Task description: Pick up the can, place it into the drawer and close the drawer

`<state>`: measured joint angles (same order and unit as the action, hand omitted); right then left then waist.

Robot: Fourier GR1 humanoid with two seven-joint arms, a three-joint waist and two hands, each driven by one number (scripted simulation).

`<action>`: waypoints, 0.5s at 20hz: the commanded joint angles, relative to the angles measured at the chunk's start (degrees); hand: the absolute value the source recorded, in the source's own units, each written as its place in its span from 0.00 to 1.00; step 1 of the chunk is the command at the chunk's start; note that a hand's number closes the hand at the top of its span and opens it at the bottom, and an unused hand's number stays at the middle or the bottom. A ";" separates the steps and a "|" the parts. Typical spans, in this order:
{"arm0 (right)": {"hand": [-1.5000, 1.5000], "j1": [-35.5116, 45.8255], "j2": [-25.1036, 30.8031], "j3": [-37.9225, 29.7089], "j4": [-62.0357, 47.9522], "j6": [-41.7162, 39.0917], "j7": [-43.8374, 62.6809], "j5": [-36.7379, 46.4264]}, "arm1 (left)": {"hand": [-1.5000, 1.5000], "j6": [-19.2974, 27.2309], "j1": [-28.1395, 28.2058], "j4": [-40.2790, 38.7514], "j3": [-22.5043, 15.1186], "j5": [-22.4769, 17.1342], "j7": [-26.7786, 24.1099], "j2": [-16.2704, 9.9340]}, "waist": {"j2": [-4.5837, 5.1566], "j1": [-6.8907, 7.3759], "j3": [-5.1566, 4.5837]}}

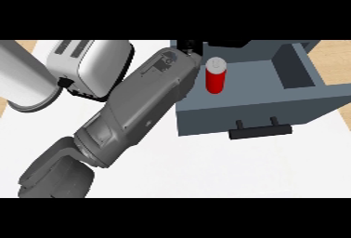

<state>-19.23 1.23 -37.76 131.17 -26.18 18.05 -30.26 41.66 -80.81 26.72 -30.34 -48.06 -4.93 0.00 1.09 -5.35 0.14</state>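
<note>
- The drawer (308, 100) stands open, with bare floor to the right of the can (215, 75).
- The left hand (190, 47) sits behind the upright can; its grasp cannot be told.

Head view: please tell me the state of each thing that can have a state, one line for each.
Drawer: open, pulled out toward the robot, handle at its front.
Red can: upright, standing inside the drawer near its left wall.
Toaster: on the counter left of the drawer; its slots appear to hold nothing.
Left hand: at the drawer's back left corner, mostly cut off by the picture's top edge; fingers cannot be judged.
Right hand: not in view.
</note>
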 commanded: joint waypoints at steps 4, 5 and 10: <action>0.00 1.25 -0.19 0.95 2.47 3.03 3.18 -0.25 | 0.00 4.83 0.41 1.62 -4.65 -4.30 -0.08 0.00 | -0.11 0.19 -0.04; 0.00 0.56 -0.87 1.00 2.56 2.10 2.19 0.45 | 0.00 2.68 0.89 -1.12 -2.89 -4.03 -3.01 0.00 | 0.03 0.38 -0.05; 0.00 1.69 0.81 0.69 0.40 1.67 2.38 0.80 | 0.00 2.46 1.20 -1.72 -4.34 -5.86 -4.59 0.00 | 0.02 0.46 -0.03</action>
<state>-17.66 1.59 -36.81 132.21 -24.50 19.97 -29.34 44.78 -80.10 26.28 -34.05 -52.93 -7.71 0.00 1.17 -5.27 0.11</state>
